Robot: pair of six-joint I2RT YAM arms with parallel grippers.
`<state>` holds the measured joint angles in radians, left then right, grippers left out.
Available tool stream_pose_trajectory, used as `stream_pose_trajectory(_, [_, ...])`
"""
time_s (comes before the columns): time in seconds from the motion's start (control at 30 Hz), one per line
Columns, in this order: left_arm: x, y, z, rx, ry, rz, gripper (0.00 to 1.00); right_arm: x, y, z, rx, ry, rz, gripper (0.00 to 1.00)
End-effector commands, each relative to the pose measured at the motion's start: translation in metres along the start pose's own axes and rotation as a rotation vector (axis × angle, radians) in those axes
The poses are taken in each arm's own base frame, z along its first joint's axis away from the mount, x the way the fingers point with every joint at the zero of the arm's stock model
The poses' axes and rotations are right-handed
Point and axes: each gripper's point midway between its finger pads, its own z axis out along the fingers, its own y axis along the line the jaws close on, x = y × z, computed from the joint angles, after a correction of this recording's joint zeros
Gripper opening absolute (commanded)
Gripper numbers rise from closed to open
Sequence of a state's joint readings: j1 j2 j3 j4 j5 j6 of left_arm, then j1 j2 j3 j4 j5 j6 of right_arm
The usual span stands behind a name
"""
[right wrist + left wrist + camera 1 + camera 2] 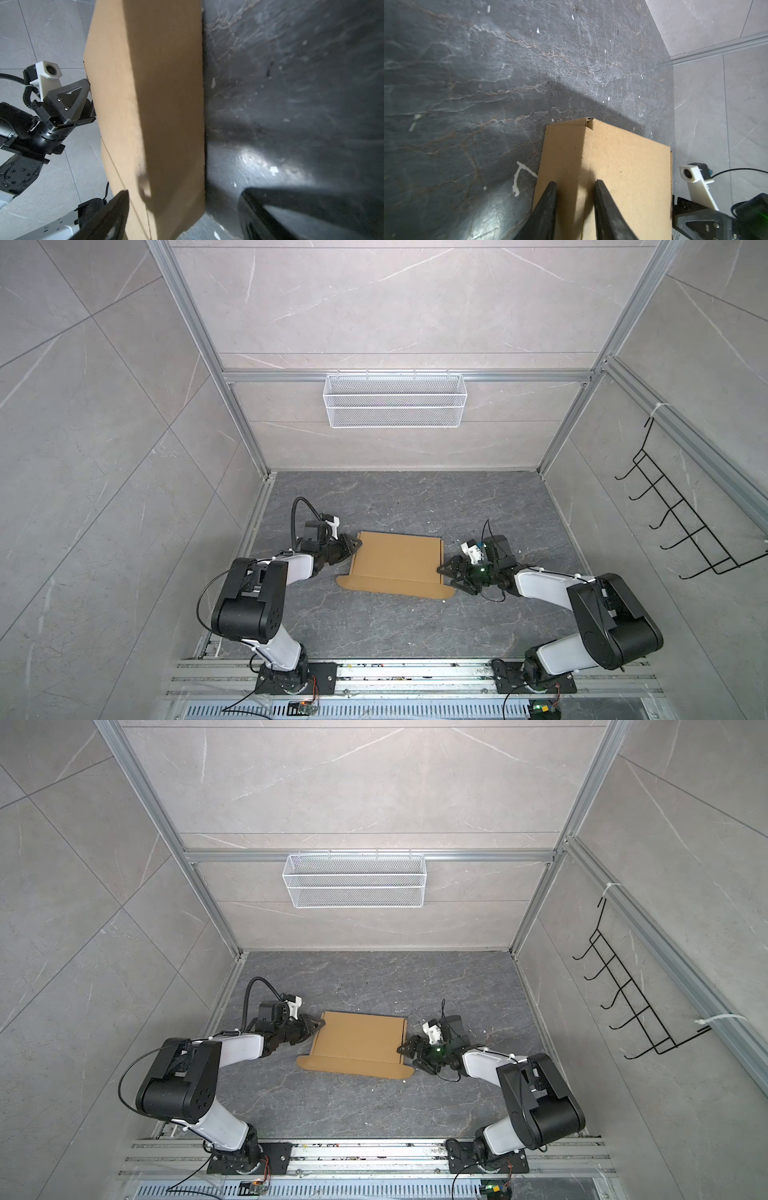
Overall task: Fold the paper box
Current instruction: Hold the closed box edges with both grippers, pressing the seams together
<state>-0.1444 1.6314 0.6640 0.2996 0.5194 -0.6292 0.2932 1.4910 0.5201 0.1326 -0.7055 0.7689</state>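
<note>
The paper box (395, 560) (357, 1038) is plain brown cardboard lying flat on the dark floor, lid down, with a long front flap (390, 587) spread toward the arms' bases. My left gripper (356, 546) (319, 1028) is at the box's far left corner. In the left wrist view its fingers (552, 191) stand a narrow gap apart, straddling the ridge between the side wall and top of the box (623, 166). My right gripper (445, 576) (406, 1056) (185, 193) is wide open at the right edge of the box (155, 93), one finger over the cardboard, the other over the floor.
A white wire mesh basket (394, 400) hangs on the back wall. A black wire hook rack (685, 522) hangs on the right wall. Aluminium rails (415, 672) carry both arm bases at the front. Walls enclose the floor on three sides.
</note>
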Motion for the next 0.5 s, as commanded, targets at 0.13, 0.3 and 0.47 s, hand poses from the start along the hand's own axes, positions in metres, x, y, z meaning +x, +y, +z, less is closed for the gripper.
stream_pose_trajectory(0.13, [0.029, 0.042, 0.001, -0.141, 0.094, -0.117, 0.28, -0.002, 0.005, 0.005, -0.055, -0.005, 0.024, 0.86])
stream_pose_trajectory(0.3, [0.029, 0.052, -0.003, -0.187, 0.097, -0.131, 0.27, -0.006, 0.005, 0.014, -0.078, -0.005, 0.050, 0.87])
stream_pose_trajectory(0.47, [0.028, 0.056, -0.006, -0.221, 0.096, -0.120, 0.26, -0.007, 0.012, 0.013, -0.085, -0.008, 0.041, 0.90])
